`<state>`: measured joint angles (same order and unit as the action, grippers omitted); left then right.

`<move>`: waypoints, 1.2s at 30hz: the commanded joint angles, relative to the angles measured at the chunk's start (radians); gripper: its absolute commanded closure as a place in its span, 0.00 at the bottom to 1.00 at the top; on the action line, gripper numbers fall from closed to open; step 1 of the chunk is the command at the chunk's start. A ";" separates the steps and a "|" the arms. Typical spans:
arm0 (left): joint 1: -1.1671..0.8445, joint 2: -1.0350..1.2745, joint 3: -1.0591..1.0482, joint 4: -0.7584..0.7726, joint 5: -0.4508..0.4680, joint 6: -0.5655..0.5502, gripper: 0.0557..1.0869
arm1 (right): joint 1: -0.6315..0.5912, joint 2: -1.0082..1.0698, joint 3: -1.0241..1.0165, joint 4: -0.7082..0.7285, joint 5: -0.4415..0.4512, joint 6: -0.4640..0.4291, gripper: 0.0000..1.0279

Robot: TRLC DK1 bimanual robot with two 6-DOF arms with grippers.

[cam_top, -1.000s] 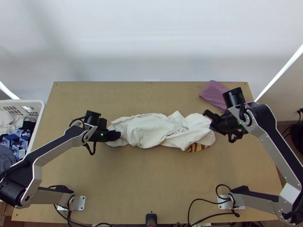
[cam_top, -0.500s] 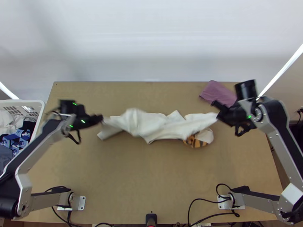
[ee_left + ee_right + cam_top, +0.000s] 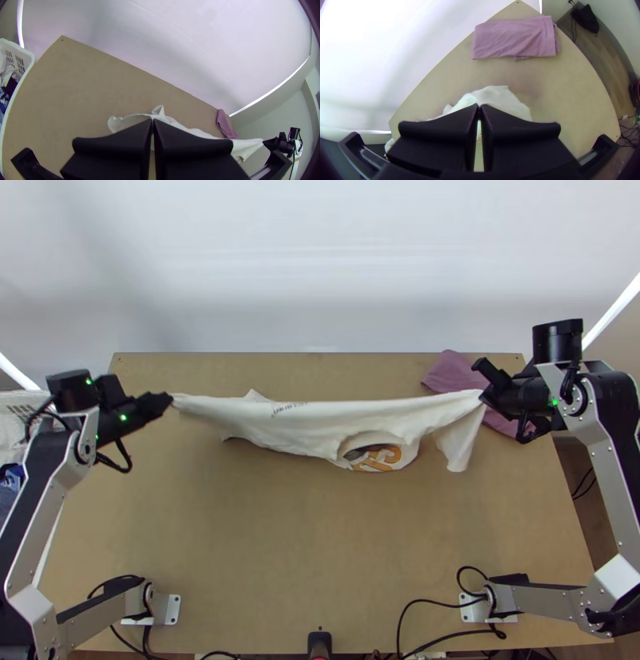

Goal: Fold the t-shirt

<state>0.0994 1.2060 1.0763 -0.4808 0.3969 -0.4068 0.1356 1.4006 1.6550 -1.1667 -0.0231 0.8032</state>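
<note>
Basket: where the left side of the counter (image 3: 320, 548) ended, a white basket (image 3: 20, 50) stood with clothes (image 3: 7, 78) in it.
Left end effector: at the far left, this end effector (image 3: 169, 397) was pressed together on one end of the t-shirt (image 3: 320, 420).
T-shirt: white, drawn out left to right between both grips over the far half, its upper edge nearly straight, loose folds hanging on the near side, an orange-and-black print (image 3: 382, 458) right of the middle.
Purple cloth: folded flat (image 3: 516, 40) in the far right corner.
Right end effector: pinching the t-shirt's other end (image 3: 484, 395), at the right.
</note>
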 commanded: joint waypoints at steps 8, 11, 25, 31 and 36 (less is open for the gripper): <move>-0.156 -0.143 -0.176 -0.145 0.022 0.029 0.96 | 0.025 -0.031 -0.060 0.001 0.014 -0.018 0.97; -0.236 -0.206 -0.194 -0.219 0.040 0.052 0.96 | 0.025 -0.031 -0.072 0.001 0.014 -0.021 0.97; -0.730 -0.361 -0.346 -0.444 0.095 0.062 0.96 | 0.032 -0.028 -0.116 0.021 0.014 -0.021 0.97; -0.659 -0.342 -0.269 -0.470 0.165 0.086 0.28 | 0.033 -0.029 -0.133 0.025 0.014 -0.021 0.97; -0.518 -0.230 -0.164 -0.476 0.161 0.175 0.04 | 0.044 -0.029 -0.143 0.025 0.014 -0.018 0.97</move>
<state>-0.4763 0.9104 0.8410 -0.9451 0.5503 -0.2768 0.1680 1.3979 1.5330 -1.1465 -0.0154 0.7841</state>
